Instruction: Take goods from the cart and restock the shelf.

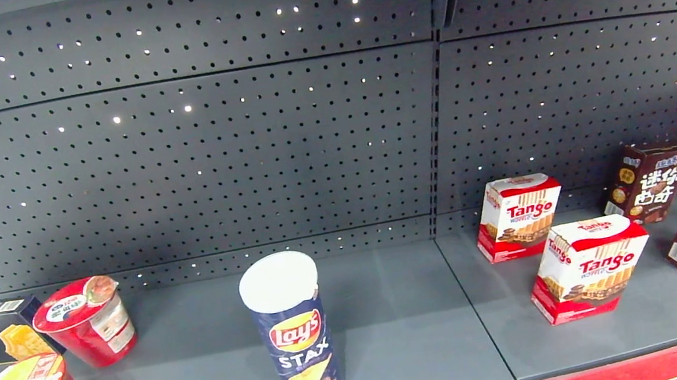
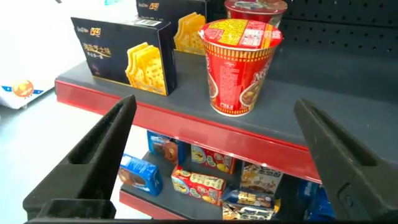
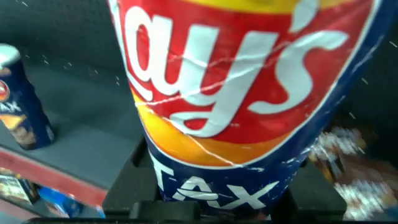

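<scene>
Shelf (image 1: 396,314) was part-stocked. The shelf can (image 1: 296,335) stood upright mid-shelf, lid up. The held can (image 3: 236,93) was clamped low on its body in the right end effector (image 3: 214,202), apparently before the shelf front. Its long axis ran roughly parallel to the shelf can's, print right way up, so judged near vertical. Step judged: carrying to the shelf. Next move calls for setting its base flat on bare shelf beside the first can, then releasing. Left end effector (image 2: 214,102) was wide open and empty.
</scene>
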